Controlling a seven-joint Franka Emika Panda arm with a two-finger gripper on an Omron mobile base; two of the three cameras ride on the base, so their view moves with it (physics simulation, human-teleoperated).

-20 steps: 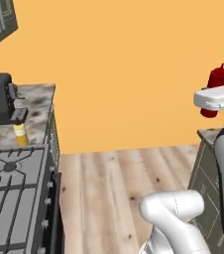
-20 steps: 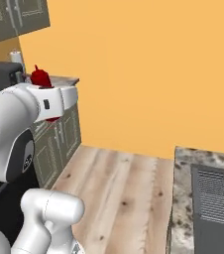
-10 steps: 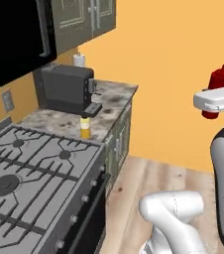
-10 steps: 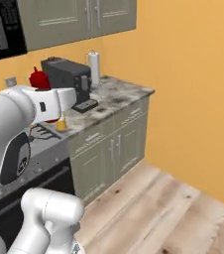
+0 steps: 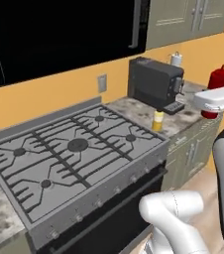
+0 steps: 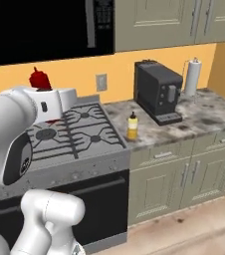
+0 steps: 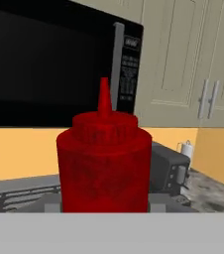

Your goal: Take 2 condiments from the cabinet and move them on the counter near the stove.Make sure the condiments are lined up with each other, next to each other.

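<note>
wall: orange-yellow, with a pale outlet plate (image 6: 101, 82) behind the worktop
floor: light wood planks (image 6: 204, 234), near right
microwave: black (image 7: 49, 64), mounted high on the left
coffee machine: dark (image 6: 158, 92), far right by the wall
paper towel roll: white (image 6: 192, 77), upright, beyond the coffee machine

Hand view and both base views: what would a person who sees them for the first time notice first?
First, the red bottle looms upright close before the hand camera, held in the tool, with the black microwave behind it. Next, the wide steel stove fills the middle of the left base view. On the mottled counter right of it, the yellow bottle stands alone before the dark coffee machine.
</note>
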